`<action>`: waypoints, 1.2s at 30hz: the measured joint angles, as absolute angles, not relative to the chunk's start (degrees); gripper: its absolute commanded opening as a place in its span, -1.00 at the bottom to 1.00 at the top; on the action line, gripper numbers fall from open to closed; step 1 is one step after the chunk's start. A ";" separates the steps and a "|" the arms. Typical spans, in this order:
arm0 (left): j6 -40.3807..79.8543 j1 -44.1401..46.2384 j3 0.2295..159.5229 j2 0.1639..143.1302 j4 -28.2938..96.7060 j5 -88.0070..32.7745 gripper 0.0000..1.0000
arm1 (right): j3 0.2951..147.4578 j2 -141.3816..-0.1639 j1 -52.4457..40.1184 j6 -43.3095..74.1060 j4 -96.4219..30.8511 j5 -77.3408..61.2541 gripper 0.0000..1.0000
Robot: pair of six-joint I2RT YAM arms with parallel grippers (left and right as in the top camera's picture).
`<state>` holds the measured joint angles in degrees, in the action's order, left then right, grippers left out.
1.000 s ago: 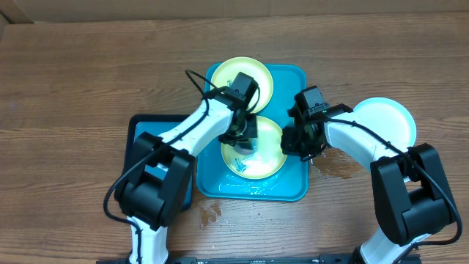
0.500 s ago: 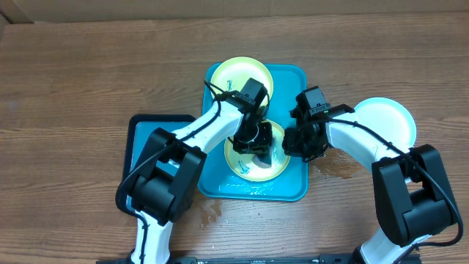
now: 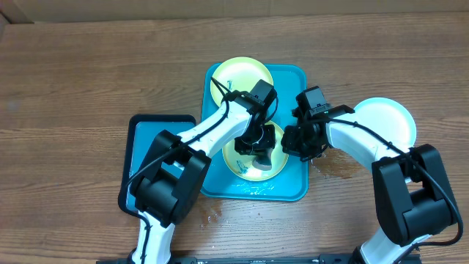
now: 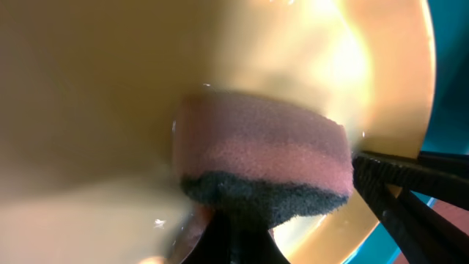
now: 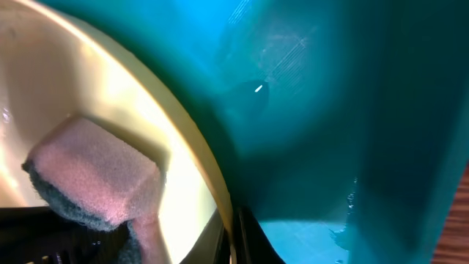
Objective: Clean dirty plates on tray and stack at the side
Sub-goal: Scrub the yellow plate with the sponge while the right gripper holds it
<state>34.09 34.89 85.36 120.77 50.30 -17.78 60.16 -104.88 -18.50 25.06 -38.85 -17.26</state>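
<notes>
brown counter (image 3: 88, 73) carries the turquoise tray (image 3: 292, 82), which glints wet along its front. two yellow-green plates sit in the tray: the far plate (image 3: 236, 73) is untouched and has small dark marks, the near plate (image 3: 250, 169) is under the sponge. the white plate (image 3: 382, 117) lies on the counter just right of the tray, apart from it (looks like the start of the stack). left tool (image 3: 256, 145) is clamped tight on a pink-and-dark sponge (image 4: 264, 161), which presses against the inside of the near plate. right tool (image 3: 293, 143) is closed down on that plate's right rim, pinning it. judgement: the step is wiping the near plate. to do it well, press lightly and sweep the sponge over the whole bowl out to the rim. the right tool should grip firmly so the plate can't spin or slide on the wet tray. the two tools are very near, so mind a bump. can't tell whether any smear is left under the sponge.
</notes>
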 measured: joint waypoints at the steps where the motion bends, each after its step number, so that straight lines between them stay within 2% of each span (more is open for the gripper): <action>1: 34.11 34.89 85.62 120.88 50.39 -17.69 -0.92 | 59.96 -104.88 -18.22 26.52 -38.54 -17.87 -0.92; 6: 34.22 36.16 85.95 121.05 50.28 -16.93 -0.91 | 59.66 -104.90 -17.15 30.24 -38.59 -19.33 -0.92; 15: 35.00 39.13 87.59 121.05 54.68 -6.72 -0.92 | 59.59 -104.90 -16.95 31.79 -38.70 -19.77 -0.92; 21: 35.66 38.87 87.99 121.05 62.52 4.40 -0.92 | 59.55 -104.90 -16.95 32.56 -38.61 -20.14 -0.92; 28: 36.05 37.58 87.99 121.56 63.24 15.44 -0.92 | 59.55 -104.90 -16.95 33.10 -38.39 -20.18 -0.92; 36: 36.01 32.80 88.36 121.64 62.15 11.20 -0.92 | 59.55 -105.08 -17.04 33.08 -38.26 -21.71 -0.92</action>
